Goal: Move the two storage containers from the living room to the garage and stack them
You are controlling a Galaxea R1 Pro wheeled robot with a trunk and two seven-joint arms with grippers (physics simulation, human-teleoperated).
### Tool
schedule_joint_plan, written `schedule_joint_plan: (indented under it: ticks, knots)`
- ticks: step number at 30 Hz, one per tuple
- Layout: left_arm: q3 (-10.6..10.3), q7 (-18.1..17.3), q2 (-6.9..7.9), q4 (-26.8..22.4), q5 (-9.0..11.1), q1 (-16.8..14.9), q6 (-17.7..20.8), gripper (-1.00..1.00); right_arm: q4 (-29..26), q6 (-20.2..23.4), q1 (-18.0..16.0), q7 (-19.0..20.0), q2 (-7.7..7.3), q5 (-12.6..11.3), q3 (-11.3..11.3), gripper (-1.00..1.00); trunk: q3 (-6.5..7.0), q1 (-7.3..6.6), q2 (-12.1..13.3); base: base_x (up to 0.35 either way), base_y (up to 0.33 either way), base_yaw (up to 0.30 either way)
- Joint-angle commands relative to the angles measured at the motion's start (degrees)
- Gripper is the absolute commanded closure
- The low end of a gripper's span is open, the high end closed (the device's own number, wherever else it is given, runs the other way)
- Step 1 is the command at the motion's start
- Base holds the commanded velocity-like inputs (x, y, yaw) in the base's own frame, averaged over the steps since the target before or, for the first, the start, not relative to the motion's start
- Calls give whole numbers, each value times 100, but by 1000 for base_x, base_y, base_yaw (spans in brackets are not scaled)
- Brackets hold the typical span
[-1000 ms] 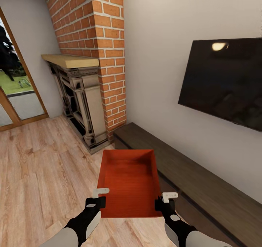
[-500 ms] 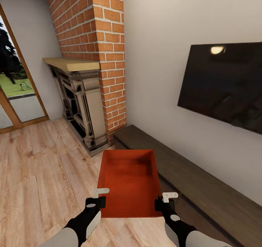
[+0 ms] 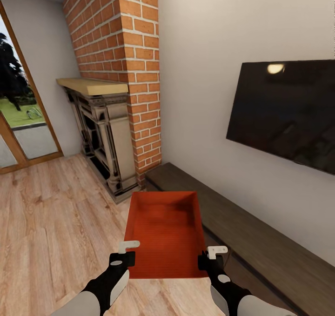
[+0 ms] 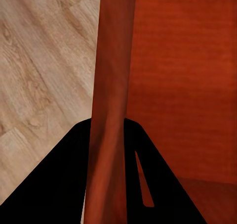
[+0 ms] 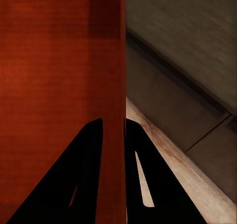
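Storage container [image 3: 165, 232] carried level above the wood floor [image 3: 51, 223].
Its long axis is pointed toward 12 o'clock; the left gripper [image 3: 122, 256] and right gripper [image 3: 208, 259] are clamped on its side walls.

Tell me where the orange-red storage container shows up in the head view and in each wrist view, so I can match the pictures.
Head view: the storage container sits low and centre, held between both grippers.
Left wrist view: its side wall runs between the left gripper's fingers, with its inside beyond.
Right wrist view: its other side wall runs between the right gripper's fingers.
Shared landmark: the light wood plank floor.
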Motion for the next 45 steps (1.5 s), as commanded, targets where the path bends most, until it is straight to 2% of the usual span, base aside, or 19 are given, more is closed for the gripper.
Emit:
schedule_joint_plan:
  ticks: [1, 14, 36, 45]
  knots:
    - [217, 64, 3, -29, 47, -8, 37, 100, 0, -7, 1, 14, 1, -18, 2, 100, 2, 1, -5, 0, 0, 0]
    - [216, 62, 3, -29, 47, -8, 37, 100, 0, -7, 1, 14, 1, -18, 0, 100, 109, 1, -5, 0, 0, -3]
    - [217, 64, 3, -29, 47, -8, 37, 100, 0, -4, 1, 12, 9, -18, 0, 100, 119, 1, -5, 0, 0, -1]
    - [217, 57, 0, -4, 47, -8, 37, 100, 2, -7, 1, 5, 2, -18, 4, 100, 186, 1, -5, 0, 0, 0]
